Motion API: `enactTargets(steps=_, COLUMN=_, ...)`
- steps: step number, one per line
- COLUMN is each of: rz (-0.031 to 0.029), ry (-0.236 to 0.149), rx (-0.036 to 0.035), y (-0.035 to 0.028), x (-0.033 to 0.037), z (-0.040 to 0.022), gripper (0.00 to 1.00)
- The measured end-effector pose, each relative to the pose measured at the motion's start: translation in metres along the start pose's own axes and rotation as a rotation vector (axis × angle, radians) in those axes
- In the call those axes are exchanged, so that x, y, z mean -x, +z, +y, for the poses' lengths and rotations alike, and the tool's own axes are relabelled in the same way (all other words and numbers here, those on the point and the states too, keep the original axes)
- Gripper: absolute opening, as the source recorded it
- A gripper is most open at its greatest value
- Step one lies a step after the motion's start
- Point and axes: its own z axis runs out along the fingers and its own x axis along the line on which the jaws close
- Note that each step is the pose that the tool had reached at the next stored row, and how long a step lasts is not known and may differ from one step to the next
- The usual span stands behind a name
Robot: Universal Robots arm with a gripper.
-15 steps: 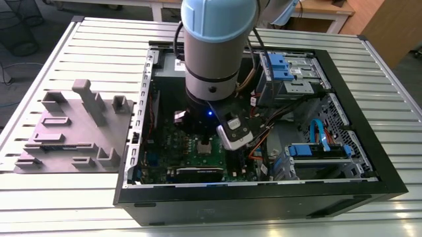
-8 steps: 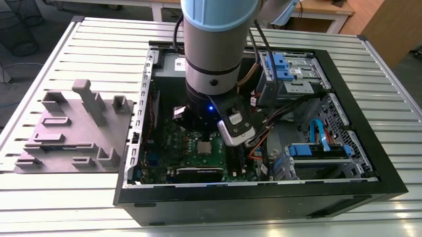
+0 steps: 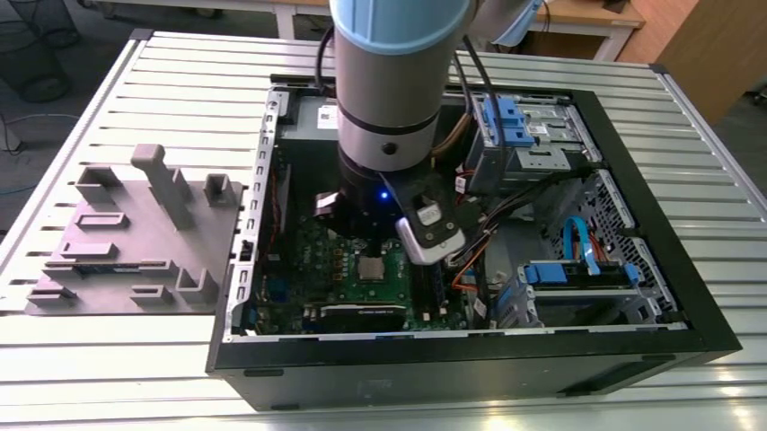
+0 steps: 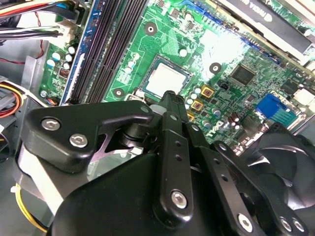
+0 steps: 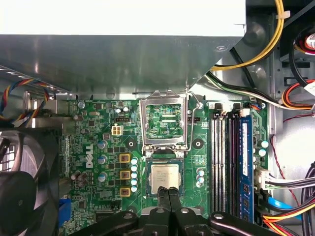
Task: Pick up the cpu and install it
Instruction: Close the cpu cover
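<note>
Tool [image 5: 168, 191] fingers pressed together, empty, tips just abv seated cpu [image 5: 164, 176]

Exterior view: high, oblique. Both wrist views: close above motherboard [image 5: 93, 123] [image 4: 167, 29].

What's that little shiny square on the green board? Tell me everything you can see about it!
The cpu is a small flat square with a silvery metal top and a pale rim. It lies flat in its socket on the green motherboard, with the metal socket frame standing open beside it. The gripper has its shut fingers over one edge; I cannot tell if they touch it.
</note>
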Motion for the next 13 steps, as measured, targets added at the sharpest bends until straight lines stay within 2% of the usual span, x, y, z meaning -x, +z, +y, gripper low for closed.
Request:
enactTargets(steps=5, rz=-0.0001, ry=0.000, rx=0.0000, y=0.0002, x=0.0031, z=0.0000, gripper=0.11)
enactTargets(steps=13, rz=-0.0001, ry=0.000, rx=0.0002, y=0.0003, x=0.0037, z=0.0001, gripper=0.11)
